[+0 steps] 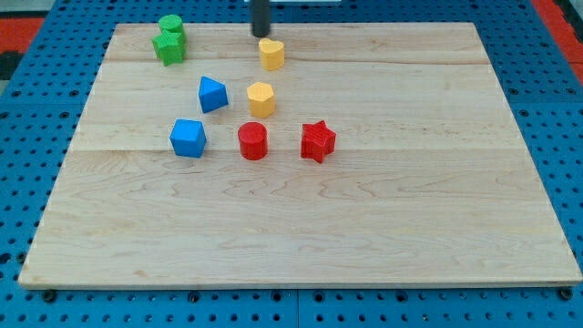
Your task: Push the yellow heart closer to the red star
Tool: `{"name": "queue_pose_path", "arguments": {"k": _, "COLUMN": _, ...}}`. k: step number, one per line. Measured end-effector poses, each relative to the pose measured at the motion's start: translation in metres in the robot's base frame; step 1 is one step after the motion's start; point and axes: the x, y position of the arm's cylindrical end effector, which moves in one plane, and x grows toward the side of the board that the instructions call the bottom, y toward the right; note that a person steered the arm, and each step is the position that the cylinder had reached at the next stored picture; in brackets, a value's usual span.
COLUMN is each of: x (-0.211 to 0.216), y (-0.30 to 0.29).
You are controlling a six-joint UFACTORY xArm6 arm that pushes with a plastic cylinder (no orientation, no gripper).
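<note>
The yellow heart (271, 54) lies near the view's top of the wooden board. The red star (317, 141) lies below it and a little to the right, near the board's middle. My tip (260, 35) is just above the heart's upper left edge, close to it or touching it; I cannot tell which. A yellow hexagon-like block (260, 98) lies between the heart and the red blocks.
A red cylinder (252, 141) sits left of the star. Two blue blocks (212, 94) (189, 138) lie further left. Two green blocks (169, 42) huddle at the top left. The board (364, 228) is ringed by a blue pegboard surface.
</note>
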Motion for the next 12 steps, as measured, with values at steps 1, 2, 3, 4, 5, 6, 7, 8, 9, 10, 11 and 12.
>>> {"name": "queue_pose_path", "arguments": {"k": 1, "x": 0.033, "y": 0.015}}
{"name": "queue_pose_path", "arguments": {"k": 2, "x": 0.047, "y": 0.051}}
{"name": "queue_pose_path", "arguments": {"k": 3, "x": 0.075, "y": 0.066}}
{"name": "queue_pose_path", "arguments": {"k": 4, "x": 0.091, "y": 0.069}}
{"name": "queue_pose_path", "arguments": {"k": 5, "x": 0.059, "y": 0.067}}
{"name": "queue_pose_path", "arguments": {"k": 6, "x": 0.079, "y": 0.075}}
{"name": "queue_pose_path", "arguments": {"k": 7, "x": 0.093, "y": 0.054}}
{"name": "queue_pose_path", "arguments": {"k": 8, "x": 0.11, "y": 0.071}}
{"name": "queue_pose_path", "arguments": {"k": 9, "x": 0.123, "y": 0.112}}
{"name": "queue_pose_path", "arguments": {"k": 10, "x": 0.133, "y": 0.114}}
{"name": "queue_pose_path", "arguments": {"k": 11, "x": 0.105, "y": 0.109}}
{"name": "queue_pose_path", "arguments": {"k": 12, "x": 0.113, "y": 0.08}}
